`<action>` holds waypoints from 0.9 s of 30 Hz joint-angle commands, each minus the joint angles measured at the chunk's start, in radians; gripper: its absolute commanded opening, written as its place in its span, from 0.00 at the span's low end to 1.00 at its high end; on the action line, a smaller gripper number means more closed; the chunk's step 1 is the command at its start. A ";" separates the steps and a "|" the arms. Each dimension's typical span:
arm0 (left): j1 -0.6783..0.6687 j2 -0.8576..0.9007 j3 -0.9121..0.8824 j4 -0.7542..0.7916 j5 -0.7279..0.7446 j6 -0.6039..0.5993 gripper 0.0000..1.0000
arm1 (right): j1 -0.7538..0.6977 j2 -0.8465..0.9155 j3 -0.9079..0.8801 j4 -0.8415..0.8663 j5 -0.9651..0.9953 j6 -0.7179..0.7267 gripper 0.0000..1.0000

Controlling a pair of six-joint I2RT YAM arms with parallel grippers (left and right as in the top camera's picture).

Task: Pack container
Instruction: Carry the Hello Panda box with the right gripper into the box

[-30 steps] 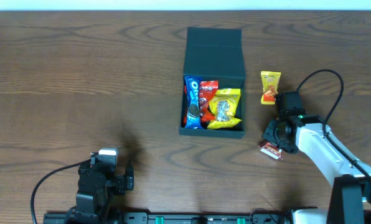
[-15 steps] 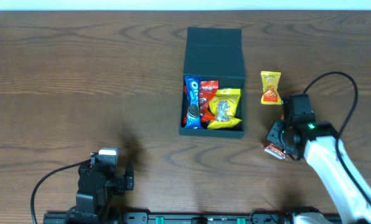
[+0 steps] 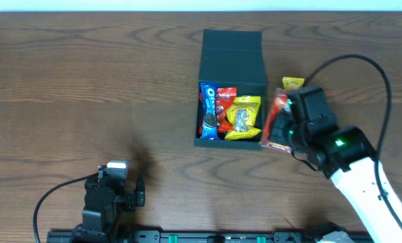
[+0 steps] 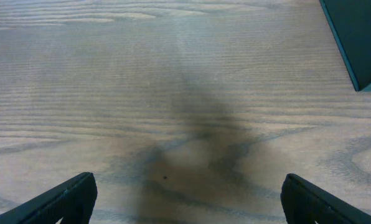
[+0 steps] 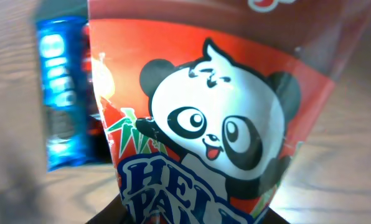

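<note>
The container (image 3: 231, 52), a dark matte box with its flat lid open, sits on the wooden bench (image 3: 86, 88); the right hand (image 3: 283, 123) pinches a shiny red panda packet (image 3: 274, 131) beside it, the left hand (image 4: 185, 202) spread wide.

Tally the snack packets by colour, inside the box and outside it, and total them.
Blue: 1, Oreo packet in the container.
Red: 2, red packet in the container, panda packet in the right claw.
Yellow: 2, yellow packet in the container, second yellow packet on the table.
Total: 5.
</note>
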 commanded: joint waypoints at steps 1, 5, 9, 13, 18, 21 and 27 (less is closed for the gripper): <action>0.007 -0.006 -0.050 -0.040 -0.014 0.011 0.95 | 0.048 0.077 0.070 0.000 -0.011 -0.005 0.33; 0.007 -0.006 -0.050 -0.040 -0.014 0.011 0.95 | 0.079 0.205 0.146 0.003 -0.011 -0.005 0.34; 0.007 -0.006 -0.050 -0.040 -0.014 0.011 0.95 | 0.112 0.343 0.230 0.005 -0.012 -0.005 0.36; 0.007 -0.006 -0.050 -0.040 -0.014 0.011 0.95 | 0.132 0.417 0.263 0.031 -0.031 -0.016 0.38; 0.007 -0.006 -0.050 -0.040 -0.014 0.011 0.95 | 0.142 0.472 0.264 0.063 -0.052 -0.034 0.41; 0.007 -0.006 -0.050 -0.040 -0.014 0.011 0.96 | 0.148 0.495 0.264 0.063 -0.052 -0.035 0.43; 0.007 -0.006 -0.050 -0.040 -0.014 0.011 0.95 | 0.149 0.545 0.264 0.090 -0.052 -0.058 0.44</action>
